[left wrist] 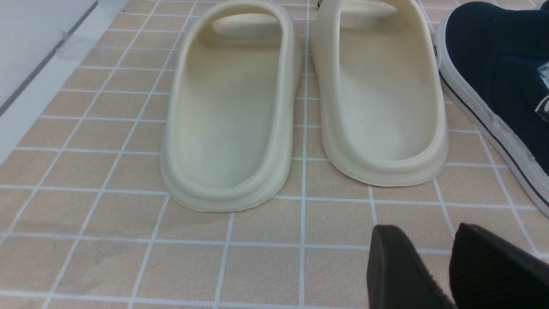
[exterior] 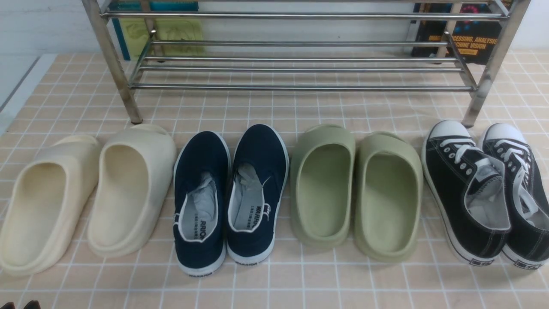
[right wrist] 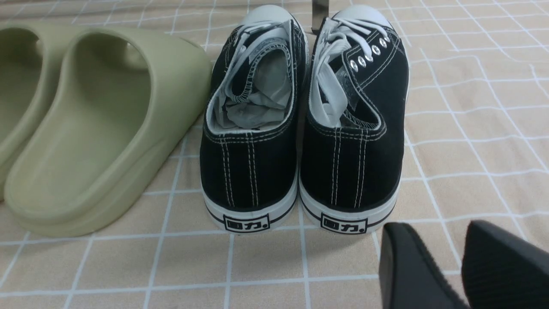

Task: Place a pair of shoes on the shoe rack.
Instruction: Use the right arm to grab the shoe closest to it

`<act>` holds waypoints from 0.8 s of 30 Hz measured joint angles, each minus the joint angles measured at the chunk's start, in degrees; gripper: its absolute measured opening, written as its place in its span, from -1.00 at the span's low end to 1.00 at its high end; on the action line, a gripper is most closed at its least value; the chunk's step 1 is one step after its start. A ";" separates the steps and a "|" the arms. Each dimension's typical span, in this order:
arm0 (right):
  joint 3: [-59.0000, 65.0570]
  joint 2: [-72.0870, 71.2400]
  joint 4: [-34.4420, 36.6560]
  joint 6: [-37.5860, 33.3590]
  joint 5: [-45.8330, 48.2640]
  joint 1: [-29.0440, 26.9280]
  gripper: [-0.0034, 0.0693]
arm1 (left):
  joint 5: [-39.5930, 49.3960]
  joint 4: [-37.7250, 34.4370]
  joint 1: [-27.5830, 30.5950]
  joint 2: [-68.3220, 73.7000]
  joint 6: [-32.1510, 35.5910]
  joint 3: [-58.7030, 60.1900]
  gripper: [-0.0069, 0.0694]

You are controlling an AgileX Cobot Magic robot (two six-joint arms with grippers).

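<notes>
Four pairs sit in one row on the table (exterior: 300,274), heels toward the robot and toes toward the rack (exterior: 300,87). From robot's left to right they are cream slides (exterior: 128,189), navy slip-ons (exterior: 257,163), green slides (exterior: 386,193) and sneakers (exterior: 484,193).

The sneakers are at the far right end of the row, on the table and not on the rack. They stand upright and side by side, touching or nearly touching along the inner sides. Their toe caps are just in front of the rack's right front leg. The right-hand one is partly cut by the frame edge in the front view. In the right wrist view both heels (right wrist: 251,163) face the camera, crumpled paper is stuffed inside, and a green slide (right wrist: 98,128) is just beside the left one.

The rack is at the back of the table with nothing on its bars. Books (exterior: 467,38) lean behind it.

Right end effector (right wrist: 433,229): not seen in the front view. In its wrist view it is low, near the sneaker heels and apart from them. The fingers have a narrow gap and hold nothing.

Left end effector (left wrist: 422,234): only its tips show at the bottom left of the front view (exterior: 19,306). It is near the cream slides' heels (left wrist: 227,128) without touching them. The fingers have a narrow gap with nothing between them.
</notes>
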 joint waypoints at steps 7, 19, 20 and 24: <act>0.00 0.00 0.00 0.00 0.00 0.00 -0.25 | 0.00 0.00 0.00 0.00 0.00 0.00 -0.19; 0.30 0.00 0.06 0.05 -2.70 0.00 -0.25 | 0.00 0.00 0.00 0.00 0.00 0.00 -0.19; 0.46 0.00 0.20 0.05 -4.54 0.00 -0.25 | 0.00 0.00 0.00 0.00 0.00 0.00 -0.19; 0.51 0.00 0.25 0.05 -12.96 0.00 -0.25 | 0.00 0.03 0.00 0.00 0.00 0.00 -0.19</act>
